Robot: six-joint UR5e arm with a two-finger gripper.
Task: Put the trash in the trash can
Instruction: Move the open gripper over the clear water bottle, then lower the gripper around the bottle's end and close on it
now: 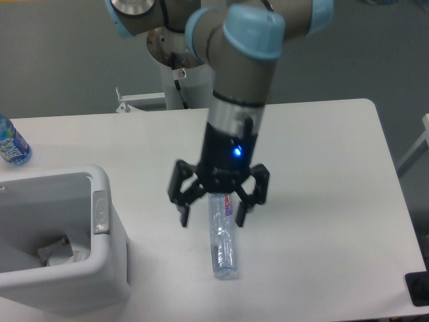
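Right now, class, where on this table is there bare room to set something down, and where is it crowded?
Bare: the table right of the gripper and clear bottle. Crowded: the left side, with the bin holding the wrapper, and a blue-label bottle behind.

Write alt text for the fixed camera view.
An open two-finger gripper hovers astride a clear plastic bottle with pink lettering lying on a white table. A white rectangular bin at left holds a crumpled white wrapper.

White table (322, 168) with rounded corner, plain grey floor behind, even light
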